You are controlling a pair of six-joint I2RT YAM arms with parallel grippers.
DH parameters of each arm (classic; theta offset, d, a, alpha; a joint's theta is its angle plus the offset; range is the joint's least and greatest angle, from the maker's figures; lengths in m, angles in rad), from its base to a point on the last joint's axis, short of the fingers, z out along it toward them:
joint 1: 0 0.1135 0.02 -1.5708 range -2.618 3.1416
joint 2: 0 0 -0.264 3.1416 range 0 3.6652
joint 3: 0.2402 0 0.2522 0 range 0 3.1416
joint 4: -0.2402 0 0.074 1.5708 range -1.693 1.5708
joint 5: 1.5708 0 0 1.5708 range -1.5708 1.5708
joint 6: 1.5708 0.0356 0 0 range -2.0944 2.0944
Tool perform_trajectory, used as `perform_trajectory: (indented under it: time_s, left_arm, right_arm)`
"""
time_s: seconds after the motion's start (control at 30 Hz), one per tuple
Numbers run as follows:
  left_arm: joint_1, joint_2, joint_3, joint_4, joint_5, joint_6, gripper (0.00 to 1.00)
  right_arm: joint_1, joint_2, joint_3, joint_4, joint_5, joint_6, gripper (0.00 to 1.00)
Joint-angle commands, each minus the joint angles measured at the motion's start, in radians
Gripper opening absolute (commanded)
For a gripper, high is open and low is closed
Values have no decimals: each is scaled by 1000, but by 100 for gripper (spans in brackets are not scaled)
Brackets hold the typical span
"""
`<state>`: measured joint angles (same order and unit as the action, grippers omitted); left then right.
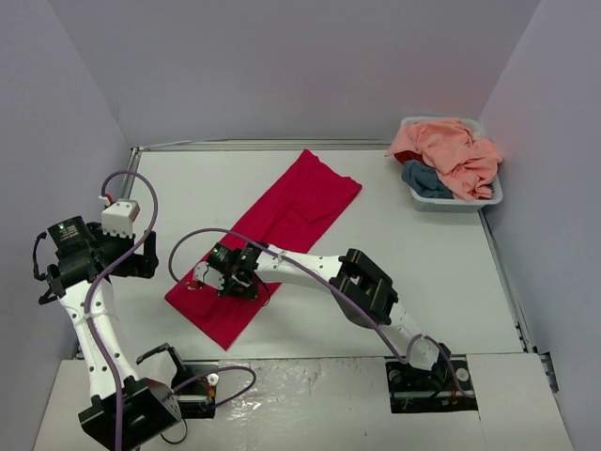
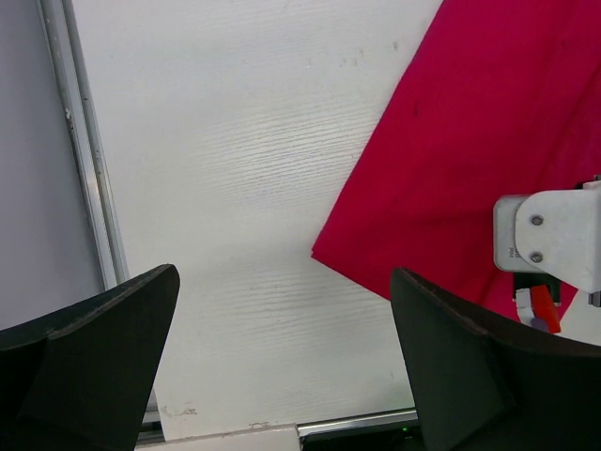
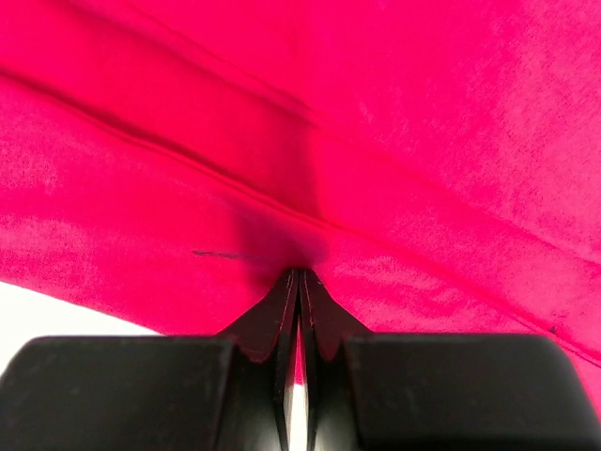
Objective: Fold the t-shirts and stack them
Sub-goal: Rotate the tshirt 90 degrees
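Reaching right arm: stretched low from its base at the near right across the table (image 1: 423, 272) to the near left end of the crimson t-shirt (image 1: 291, 211), forearm almost level.
Right gripper (image 1: 201, 275): fingers pressed together, tips down on a raised crease in the red cloth (image 3: 376, 113). From the wrist view (image 3: 299, 274) I cannot tell whether fabric is caught between them.
Left arm: bent upright at the near left, wrist raised, off to the left of the shirt.
Left gripper (image 1: 141, 261): fingers spread wide (image 2: 284, 274) above bare table (image 2: 235, 141), touching nothing; the shirt's edge (image 2: 488, 122) lies just to their right.
Crimson t-shirt: folded into a long strip, lying flat and diagonal from near left to far centre.
Other t-shirts: a peach-pink t-shirt (image 1: 451, 155) heaped over a teal-blue t-shirt (image 1: 424, 178) in a white basket (image 1: 488, 200) at the far right corner.
Surface: white table with a metal rail (image 2: 89, 160) along its left edge.
Room: plain pale grey-lilac walls (image 1: 282, 66) close on three sides.
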<state>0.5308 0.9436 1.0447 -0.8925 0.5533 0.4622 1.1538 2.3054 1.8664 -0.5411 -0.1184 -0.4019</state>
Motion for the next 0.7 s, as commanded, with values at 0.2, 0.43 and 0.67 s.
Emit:
perform_trajectory:
  time_s: [0.2, 0.43, 0.67]
  left_arm:
    - [6, 0, 11, -6, 48, 12, 94]
    - [6, 14, 14, -10, 62, 15, 94]
    - [6, 12, 15, -17, 76, 20, 94]
  right_arm:
    - [-32, -38, -199, -194, -53, -17, 0]
    - [-108, -92, -277, -200, -52, -17, 0]
    - [-226, -110, -345, -211, -58, -29, 0]
